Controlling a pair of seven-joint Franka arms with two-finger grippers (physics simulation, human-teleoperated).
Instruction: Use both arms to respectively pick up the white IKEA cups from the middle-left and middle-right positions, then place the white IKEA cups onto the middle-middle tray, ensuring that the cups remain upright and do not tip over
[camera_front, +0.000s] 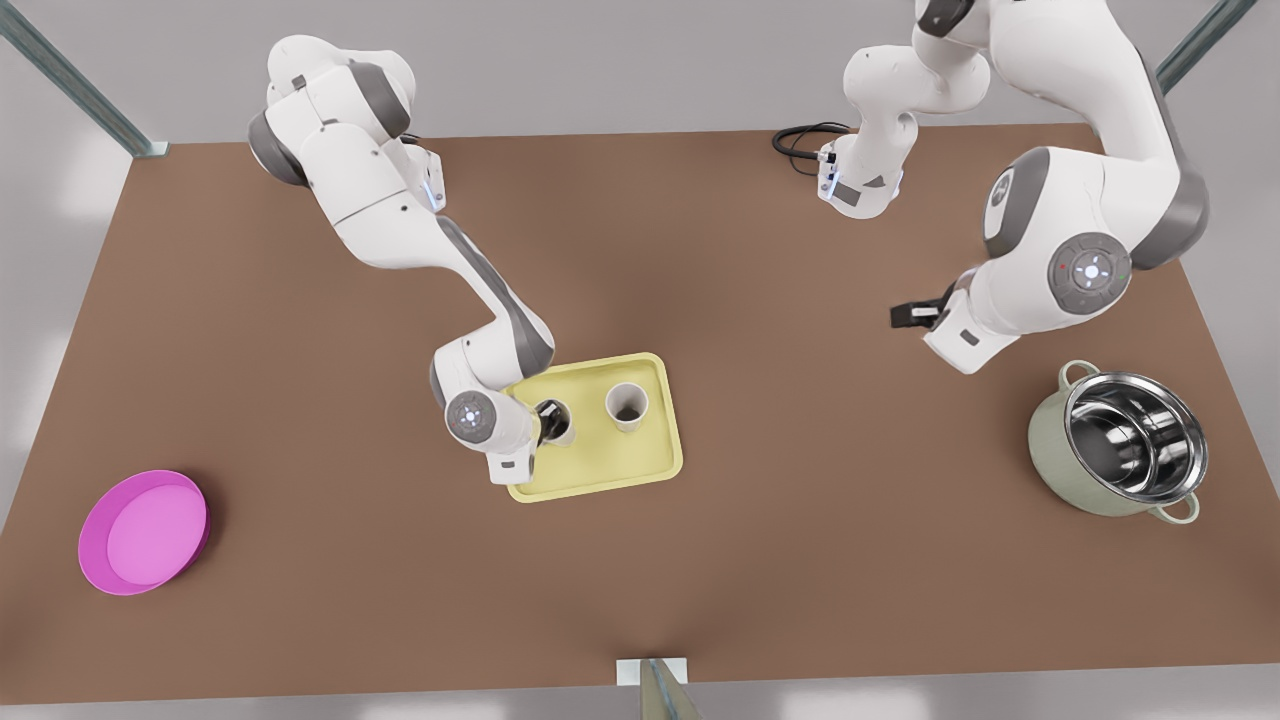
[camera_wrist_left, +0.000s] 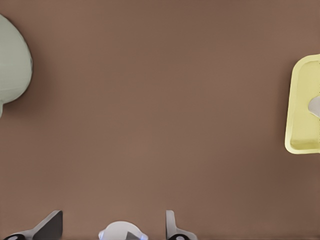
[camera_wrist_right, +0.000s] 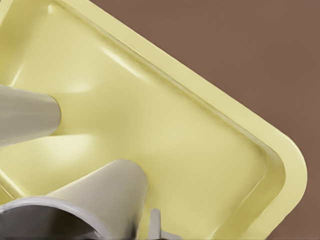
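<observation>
Both cups on tray, upright.
I see 2 small plain white tapered cups, no handles, standing w/ mouths up on the pale yellow tray (camera_front: 655, 455) mid-table (flat, rounded corners, low rim). One cup (camera_front: 627, 405) stands free near tray centre; the other cup (camera_front: 562, 428) sits on the front view's left, a short gap from it.

Right gripper (camera_front: 548, 420) covers part of 1 white cup (camera_front: 560, 424) on the tray (camera_front: 655, 455); finger state indeterminable. Right wrist view: both cups cropped at frame edge. Left wrist view: tray and pale green pot (camera_wrist_left: 12, 67) cropped; left gripper (camera_wrist_left: 110, 225) fingers cut off at frame edge, spread apart.
</observation>
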